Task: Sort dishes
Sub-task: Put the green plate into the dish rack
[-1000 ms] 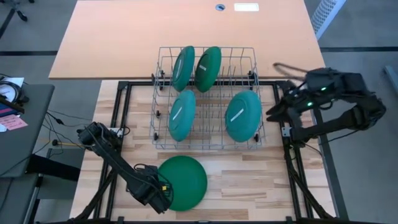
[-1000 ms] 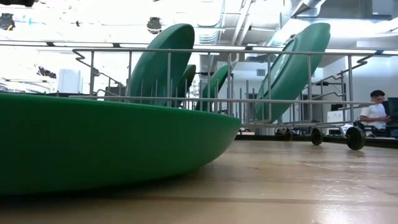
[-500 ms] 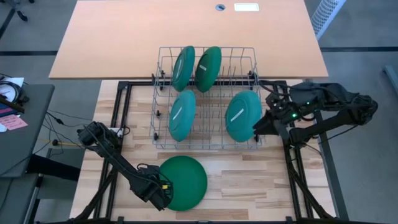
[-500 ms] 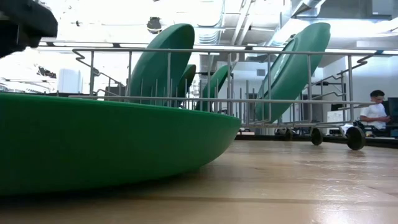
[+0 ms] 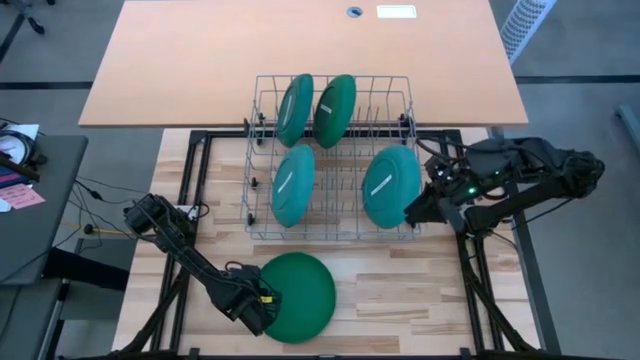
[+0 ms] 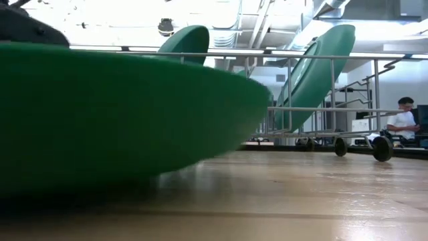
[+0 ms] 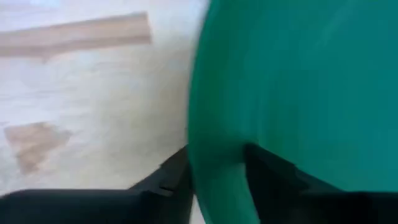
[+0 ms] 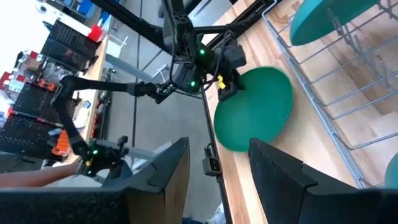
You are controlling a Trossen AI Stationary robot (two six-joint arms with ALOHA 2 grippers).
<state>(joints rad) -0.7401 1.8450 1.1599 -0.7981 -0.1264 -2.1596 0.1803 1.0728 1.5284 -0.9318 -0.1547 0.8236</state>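
L pincer (image 7: 214, 177) on green plate (image 5: 296, 296) rim

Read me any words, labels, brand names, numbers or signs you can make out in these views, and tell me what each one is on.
No text can be read in any view.
White label on the far tan tabletop: too small to read.
Pale strips on the teal plates in the wire rack: nothing legible.
Pink note on the side desk: too small to read.
The green plate on the table carries no marking.
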